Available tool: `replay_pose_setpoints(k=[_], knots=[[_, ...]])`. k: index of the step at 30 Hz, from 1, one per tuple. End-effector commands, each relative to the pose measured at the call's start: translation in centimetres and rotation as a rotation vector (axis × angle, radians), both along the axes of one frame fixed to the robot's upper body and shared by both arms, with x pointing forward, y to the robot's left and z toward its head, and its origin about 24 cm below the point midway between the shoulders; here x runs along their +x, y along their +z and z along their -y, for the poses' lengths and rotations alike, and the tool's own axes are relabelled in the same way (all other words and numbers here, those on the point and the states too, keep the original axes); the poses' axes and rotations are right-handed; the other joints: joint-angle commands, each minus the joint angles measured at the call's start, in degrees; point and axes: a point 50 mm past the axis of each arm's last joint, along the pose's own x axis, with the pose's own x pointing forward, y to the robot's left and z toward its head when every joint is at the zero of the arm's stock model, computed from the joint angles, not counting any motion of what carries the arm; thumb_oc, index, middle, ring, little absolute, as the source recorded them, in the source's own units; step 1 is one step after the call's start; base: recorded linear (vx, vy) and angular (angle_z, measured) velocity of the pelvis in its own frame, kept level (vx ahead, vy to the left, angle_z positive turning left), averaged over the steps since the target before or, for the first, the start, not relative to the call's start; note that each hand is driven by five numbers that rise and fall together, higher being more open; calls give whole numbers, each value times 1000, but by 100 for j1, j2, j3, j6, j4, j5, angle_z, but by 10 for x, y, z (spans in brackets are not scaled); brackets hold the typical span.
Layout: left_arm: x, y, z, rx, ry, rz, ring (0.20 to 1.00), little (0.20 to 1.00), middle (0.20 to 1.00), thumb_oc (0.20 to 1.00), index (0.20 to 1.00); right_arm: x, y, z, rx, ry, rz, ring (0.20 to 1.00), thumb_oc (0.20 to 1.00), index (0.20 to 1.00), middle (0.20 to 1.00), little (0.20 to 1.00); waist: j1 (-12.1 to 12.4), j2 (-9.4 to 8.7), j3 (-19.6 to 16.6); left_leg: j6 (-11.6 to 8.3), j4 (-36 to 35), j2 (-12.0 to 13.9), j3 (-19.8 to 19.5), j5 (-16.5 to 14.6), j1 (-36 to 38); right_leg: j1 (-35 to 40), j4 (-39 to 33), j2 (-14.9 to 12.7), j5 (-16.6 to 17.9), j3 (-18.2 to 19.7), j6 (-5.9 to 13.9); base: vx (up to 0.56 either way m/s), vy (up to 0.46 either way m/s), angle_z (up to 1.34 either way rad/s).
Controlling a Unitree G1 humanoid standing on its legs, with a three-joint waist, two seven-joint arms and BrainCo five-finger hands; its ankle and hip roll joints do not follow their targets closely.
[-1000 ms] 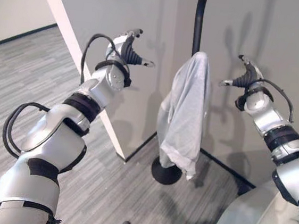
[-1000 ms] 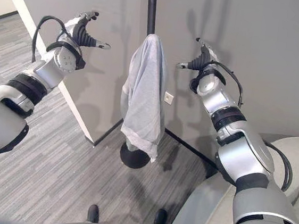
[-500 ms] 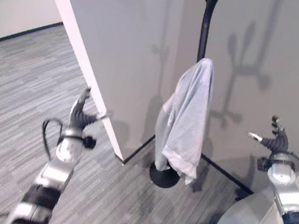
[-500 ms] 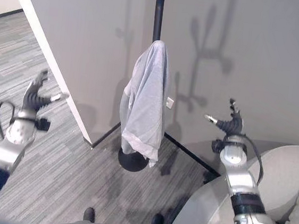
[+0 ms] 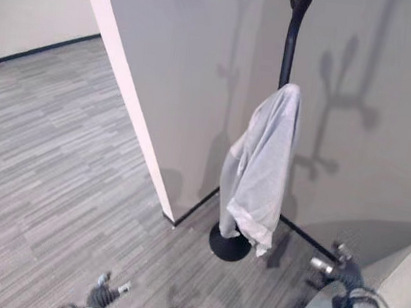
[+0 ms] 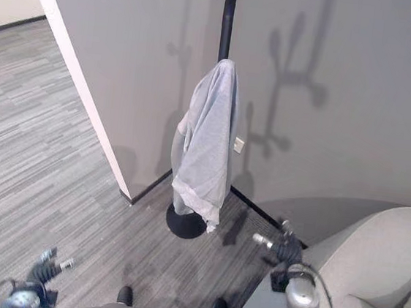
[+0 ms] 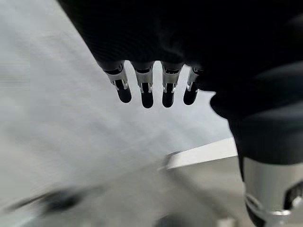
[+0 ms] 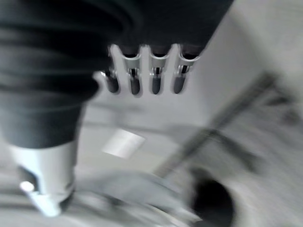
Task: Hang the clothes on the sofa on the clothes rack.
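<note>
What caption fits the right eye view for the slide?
Grey garment draped on the black clothes rack; both robot hands, left and right, low, open and empty.

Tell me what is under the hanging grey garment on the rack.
Below the grey garment sits the rack's round black base on the striped floor. The pole's lower stretch and the hook holding the cloth are covered by it.

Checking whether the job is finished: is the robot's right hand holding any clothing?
No: the right hand is open and empty, and the grey garment hangs on the rack.
</note>
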Motion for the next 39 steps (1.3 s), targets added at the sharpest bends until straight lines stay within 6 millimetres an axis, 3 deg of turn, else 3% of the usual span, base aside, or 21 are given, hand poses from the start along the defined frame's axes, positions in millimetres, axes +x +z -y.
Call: replay_pose_setpoints(k=[1,2,4,6,16,24,39], knots=[[36,9,-5,81,-139,69,1000,1000,1000,1000,1000,28,10,0,-30,1,89,1000,1000,1000,1000,1000,87,10,12,248,120,-291,169,-614,251,-57,102,-310,-51,-98,490,-11,36,1],[26,2,-2,84,-158,-1,1000,1000,1000,1000,1000,14,-9,-6,-13,-21,-23,1000,1000,1000,1000,1000,88,-1,-21,264,131,-320,164,-631,252,-47,102,-318,-54,-84,490,0,0,0],[25,-1,0,89,-182,-34,1000,1000,1000,1000,1000,10,-17,-8,-23,-23,-69,1000,1000,1000,1000,1000,91,-1,-28,269,137,-330,164,-646,265,-29,102,-323,-64,-91,490,0,0,0],[19,-5,2,104,-225,-96,1000,1000,1000,1000,1000,-7,-35,-16,-4,-35,-195,1000,1000,1000,1000,1000,111,-7,-71,276,159,-366,173,-687,309,18,102,-344,-61,-100,490,0,0,0],[26,-6,7,98,-245,-97,1000,1000,1000,1000,1000,-23,-49,-26,15,-31,-308,1000,1000,1000,1000,1000,176,2,-146,279,149,-414,167,-724,433,118,102,-378,-57,-154,490,5,2,1],[30,-9,20,54,-272,-91,1000,1000,1000,1000,1000,-70,-64,-18,20,-129,-506,1000,1000,1000,1000,1000,122,16,-172,298,122,-421,190,-725,443,112,102,-360,-57,-166,490,0,0,0],[24,-12,26,20,-272,-112,1000,1000,1000,1000,1000,-70,-65,-19,49,-164,-492,1000,1000,1000,1000,1000,66,50,-239,306,104,-431,219,-745,504,114,102,-348,-61,-138,490,0,0,0]])
